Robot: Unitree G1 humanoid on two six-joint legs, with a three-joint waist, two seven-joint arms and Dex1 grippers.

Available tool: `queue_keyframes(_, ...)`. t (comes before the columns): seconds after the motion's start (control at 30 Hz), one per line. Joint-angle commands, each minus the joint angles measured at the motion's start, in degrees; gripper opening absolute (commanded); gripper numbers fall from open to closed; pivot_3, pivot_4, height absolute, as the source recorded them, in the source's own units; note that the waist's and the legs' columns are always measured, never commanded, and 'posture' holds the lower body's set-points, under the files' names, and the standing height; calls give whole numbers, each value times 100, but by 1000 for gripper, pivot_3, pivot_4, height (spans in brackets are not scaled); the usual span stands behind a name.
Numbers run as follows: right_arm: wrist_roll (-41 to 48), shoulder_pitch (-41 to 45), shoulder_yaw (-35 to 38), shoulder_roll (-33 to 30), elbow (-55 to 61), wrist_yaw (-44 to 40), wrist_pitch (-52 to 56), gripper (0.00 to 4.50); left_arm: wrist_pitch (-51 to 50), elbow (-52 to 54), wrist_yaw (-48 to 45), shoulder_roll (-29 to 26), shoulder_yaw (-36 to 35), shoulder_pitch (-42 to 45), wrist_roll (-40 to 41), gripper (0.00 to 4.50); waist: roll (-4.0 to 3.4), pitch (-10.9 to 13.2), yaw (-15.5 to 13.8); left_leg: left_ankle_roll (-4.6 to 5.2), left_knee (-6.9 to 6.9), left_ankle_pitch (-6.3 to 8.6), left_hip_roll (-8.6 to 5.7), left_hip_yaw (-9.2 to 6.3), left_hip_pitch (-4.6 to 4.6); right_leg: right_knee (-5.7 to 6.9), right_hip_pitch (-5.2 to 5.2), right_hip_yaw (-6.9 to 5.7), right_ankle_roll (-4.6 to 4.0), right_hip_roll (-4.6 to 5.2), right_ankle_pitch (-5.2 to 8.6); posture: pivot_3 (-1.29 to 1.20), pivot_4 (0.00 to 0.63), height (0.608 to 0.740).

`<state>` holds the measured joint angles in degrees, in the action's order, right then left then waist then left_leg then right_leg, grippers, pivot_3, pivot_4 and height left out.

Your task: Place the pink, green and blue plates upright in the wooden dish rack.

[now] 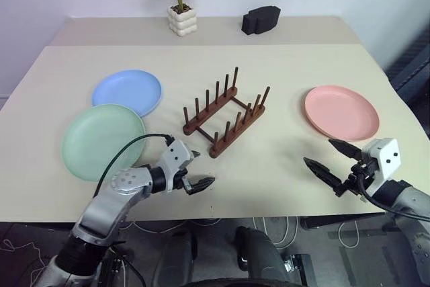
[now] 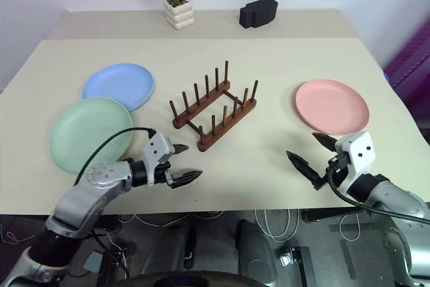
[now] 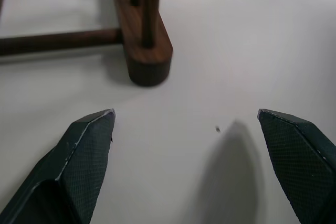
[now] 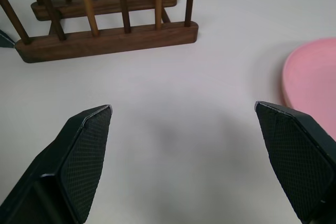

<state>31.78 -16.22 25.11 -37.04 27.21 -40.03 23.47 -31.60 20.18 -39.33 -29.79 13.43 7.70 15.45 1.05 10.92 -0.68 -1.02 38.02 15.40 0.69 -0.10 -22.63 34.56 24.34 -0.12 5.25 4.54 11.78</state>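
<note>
Now all three plates lie flat on the beige table (image 1: 282,78), none is in the rack yet. The wooden dish rack (image 1: 224,113) stands near the middle of the table, turned diagonal, w/ two rails and rows of thin upright pegs, all slots free. The blue plate (image 1: 127,91) is on the robot's left side of the rack, and the green plate (image 1: 103,140) is just in front of it, closer to the robot; their rims seem to touch or overlap a little, I cannot tell which. The pink plate (image 1: 340,111) is on the right side, well apart from the rack. The left gripper (image 1: 195,177) hovers low over the table near the front edge, just beside the green plate and close to the near end of the rack; its fingers are spread wide and hold nothing, the left wrist view shows the rail end between them farther ahead. The right gripper (image 1: 327,157) is near the front right of the table, just before the pink plate, also spread wide and empty. At the back of the table stand a small potted plant (image 1: 180,5) and a black blocky object (image 1: 261,19).
</note>
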Motion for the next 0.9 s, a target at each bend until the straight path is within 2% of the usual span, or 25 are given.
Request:
queue_keyframes(0.03, 108, -89, 227, -11, 264, 24, -5, 4447, 102, -202, 329, 233, 125, 45, -288, 4500, -3, -4, -7, 0, 0, 0, 0, 0, 2, 0, -3, 0, 0, 1, 0, 0, 150, 740)
queue_keyframes(0.37, 78, 98, 24, -53, 138, -5, 34, 4447, 28, -689, 632, 931, 494, 419, -643, 4500, -24, -17, -18, 0, 5, 0, -7, -6, 13, -1, -21, 0, 1, 3, 1, 0, 150, 740)
queue_keyframes(0.47, 59, 103, -1, -38, 134, 2, 31, 4500, 1, -738, 660, 1008, 485, 462, -669, 3587, -25, -17, -9, 1, 5, 0, -8, -7, 12, -3, -22, -1, 1, 2, 1, 0, 150, 740)
queue_keyframes(0.63, 30, 131, -51, -11, 142, 41, 6, 4500, 118, -764, 577, 957, 416, 479, -659, 1070, -28, -19, -14, 1, 4, 1, -7, -8, 13, -3, -22, -1, 1, 2, 1, 0, 150, 740)
queue_keyframes(0.67, 29, 141, -57, -7, 143, 51, 3, 4500, 157, -784, 542, 940, 417, 504, -671, 760, -29, -20, -11, 1, 4, 1, -7, -10, 13, -3, -22, -1, 1, 2, 1, 0, 150, 740)
queue_keyframes(0.9, 20, 198, -191, 58, 242, 224, 16, 4500, 1143, -1439, -257, 611, 710, 1052, -967, 759, -31, -21, -14, 1, 5, 1, -8, -9, 12, -4, -22, -2, 0, 2, 1, 0, 150, 740)
